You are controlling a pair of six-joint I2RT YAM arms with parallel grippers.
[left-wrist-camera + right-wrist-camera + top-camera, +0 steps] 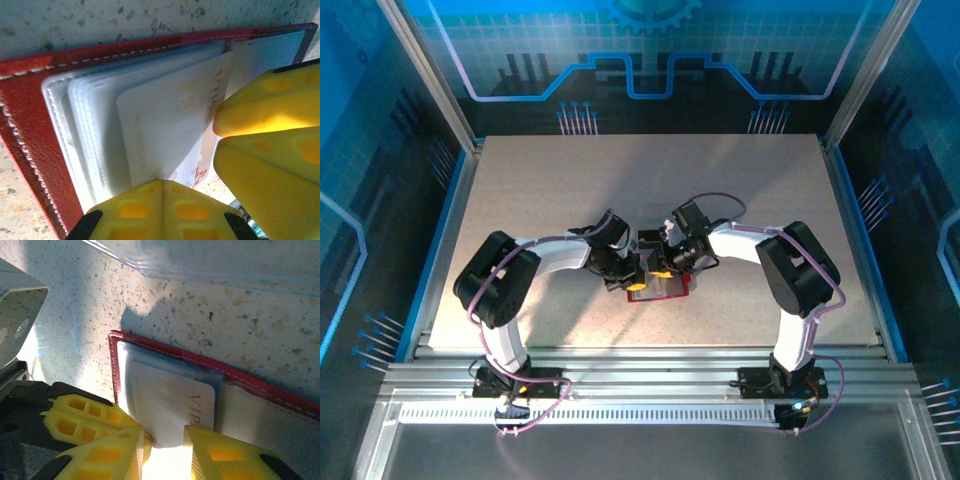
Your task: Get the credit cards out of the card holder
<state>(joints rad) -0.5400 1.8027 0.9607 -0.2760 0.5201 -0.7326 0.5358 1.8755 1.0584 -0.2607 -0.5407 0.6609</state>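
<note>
The red card holder (665, 292) lies open on the table between both arms. Its red cover (30, 100) frames a stack of pale plastic pockets. A white credit card (165, 120) lettered VIP sticks partway out of them. My left gripper (162, 181) is shut, its tips pressed together at that card's near corner, over the pockets. My right gripper (165, 440) is open a little, and the white card's (170, 400) near edge runs into the gap between its fingers. The right fingers (270, 110) sit at the card's lettered end. The left fingers (75, 422) are close beside the holder (240, 375).
A clear plastic tray (225, 260) lies on the speckled tabletop (75, 300) just beyond the holder. In the top view the two grippers, left (632, 278) and right (665, 268), crowd together over the holder. The table's aluminium rails (640, 360) run along the near edge.
</note>
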